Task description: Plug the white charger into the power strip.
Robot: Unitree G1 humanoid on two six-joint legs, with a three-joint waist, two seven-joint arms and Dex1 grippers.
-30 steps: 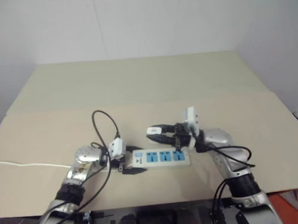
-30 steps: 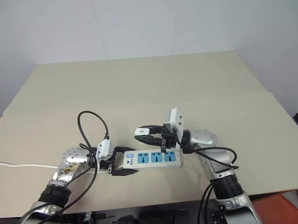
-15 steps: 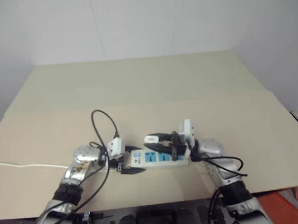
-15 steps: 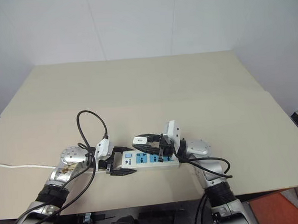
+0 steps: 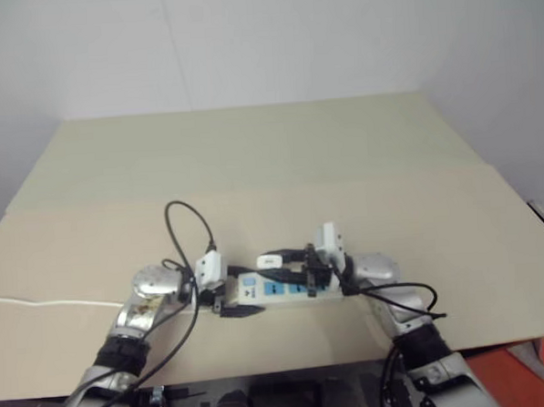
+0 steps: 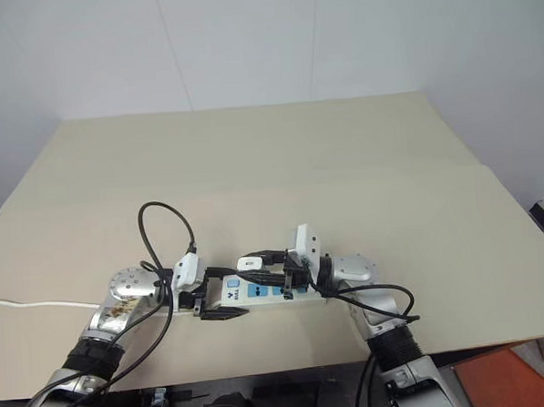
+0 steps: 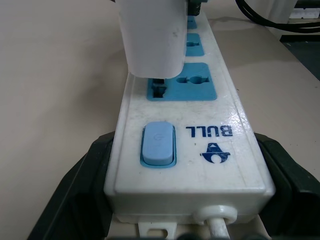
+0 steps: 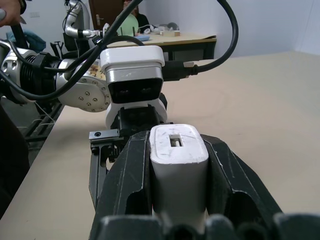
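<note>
Right claw (image 6: 253, 261) pinches the charger (image 7: 150, 37) between its black fingers (image 8: 125, 175) and holds it over the strip (image 7: 187, 150), prongs at the socket nearest the blue switch (image 7: 159, 145). Left claw (image 6: 218, 297) is spread wide, a finger on each side of the strip's cord end, bracing it on the table (image 6: 251, 159).
</note>
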